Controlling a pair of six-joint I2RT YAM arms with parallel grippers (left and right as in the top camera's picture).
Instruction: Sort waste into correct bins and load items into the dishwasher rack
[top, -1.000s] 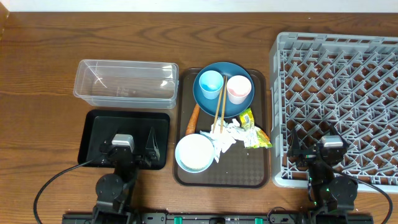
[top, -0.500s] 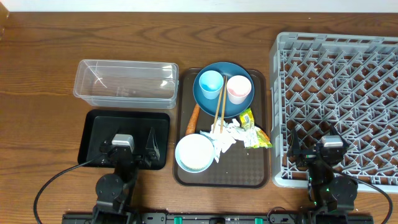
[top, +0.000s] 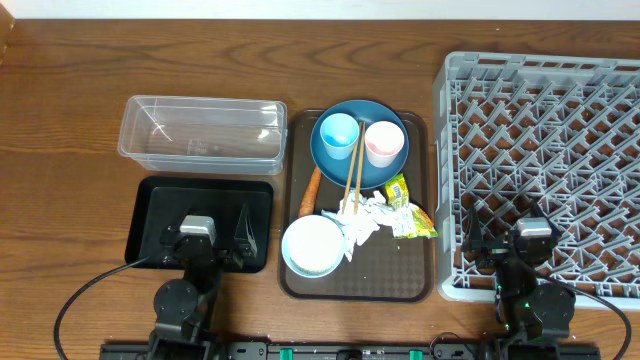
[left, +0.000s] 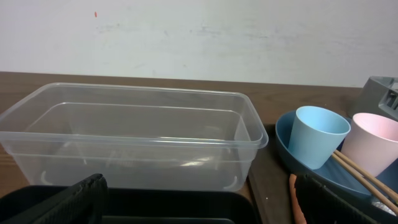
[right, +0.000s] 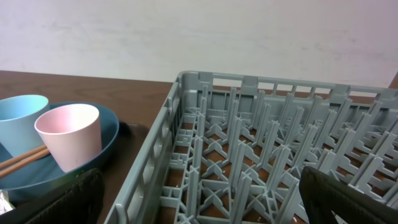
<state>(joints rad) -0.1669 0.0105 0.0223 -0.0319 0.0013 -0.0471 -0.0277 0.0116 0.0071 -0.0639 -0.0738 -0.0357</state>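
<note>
On the brown tray, the dark blue plate carries a light blue cup and a pink cup, with chopsticks leaning across its rim. Below it lie an orange carrot, crumpled tissue, a yellow-green wrapper and the white bowl. The clear tub stands left, the black tray in front of it. My left gripper hovers open over the black tray. My right gripper hangs open over the grey rack's near corner. Neither holds anything.
The brown serving tray sits between the bins and the rack. A strip of bare wooden table lies left of the bins and behind everything. In the left wrist view the clear tub stands just ahead, cups to its right.
</note>
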